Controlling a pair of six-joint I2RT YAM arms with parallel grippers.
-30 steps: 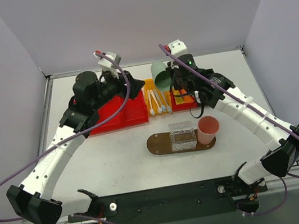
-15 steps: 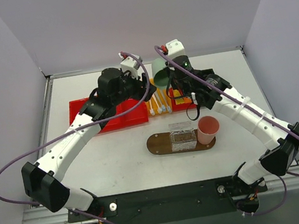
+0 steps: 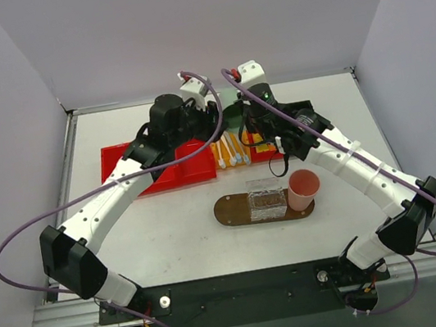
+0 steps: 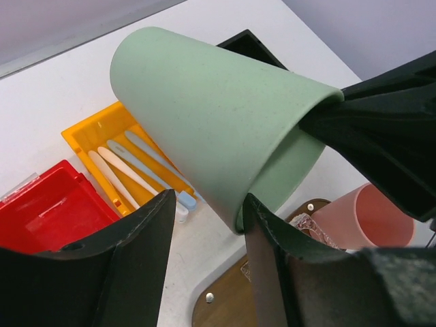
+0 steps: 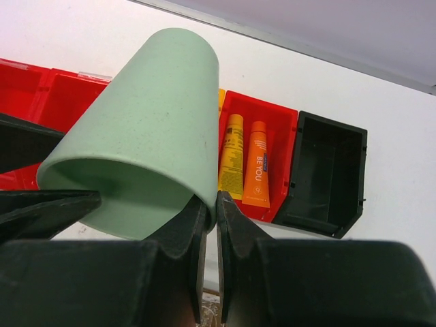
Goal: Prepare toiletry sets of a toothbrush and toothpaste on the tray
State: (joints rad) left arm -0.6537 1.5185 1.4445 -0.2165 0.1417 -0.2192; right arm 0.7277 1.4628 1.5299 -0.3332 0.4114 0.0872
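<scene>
Room: plain pale lavender walls [image 3: 196, 26] on three sides, seen from overhead.
Surface: white table [image 3: 169, 221], with a black rail [image 3: 238, 289] along the lower edge of the frame.
Left of centre: large red bins [image 3: 190, 168] side by side, partly under the left arm.
Left gripper [image 4: 210, 201]: released. Its jaws stand apart on either side of the green cup's rim, with a gap showing on the left.
Upper centre: green cup [image 3: 234, 114], tipped on its side in the air between the two wrists.
Toothbrushes [image 4: 133, 163]: white with pale blue ends, lying in a yellow bin [image 4: 95, 129] at the centre, not on the tray.
Right gripper [image 5: 211, 204]: clenched on the green cup's wall at the rim.
Toothpaste tubes [image 5: 248, 160]: two orange and yellow tubes side by side in a small red bin [image 5: 289, 129], right of the yellow bin.
Tray [image 3: 229, 210]: dark brown oval, lower centre, carrying a clear container [image 3: 266, 200] and an upright pink cup [image 3: 302, 187] at its right end.
Wrist views only: a black bin [image 5: 327, 170] just right of the small red bin, and the pinch on the cup rim.
Overhead only: both arms arching in from the lower corners.
</scene>
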